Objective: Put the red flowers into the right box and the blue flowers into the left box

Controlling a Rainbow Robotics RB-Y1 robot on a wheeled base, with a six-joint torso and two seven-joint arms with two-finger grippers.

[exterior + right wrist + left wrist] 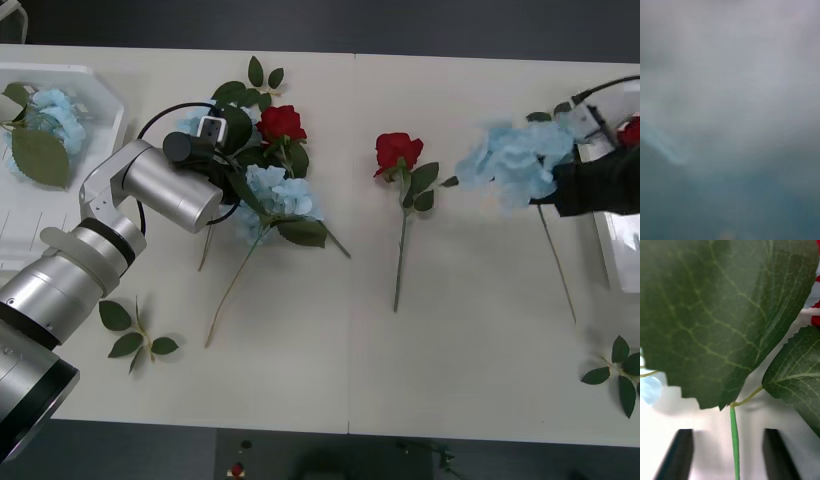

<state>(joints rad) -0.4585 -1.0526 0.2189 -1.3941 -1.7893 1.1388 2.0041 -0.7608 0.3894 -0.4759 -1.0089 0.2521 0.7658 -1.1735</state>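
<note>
Two black fingers (pixel 681 453) — stem (pixel 734 438) between

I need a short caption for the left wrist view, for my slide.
Open left gripper straddles a green stem beneath large leaves.

White table (pixel 470 400) — flowers; leaf sprigs (pixel 135 335).

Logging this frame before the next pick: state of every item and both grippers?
left gripper: open, fingers either side of a green stem
right gripper: at the right box, fingers hidden
left box: holds one blue flower
right box: partly in view, holds a red flower
middle red flower: lying loose on the table
right blue flower: held by the right gripper
</note>
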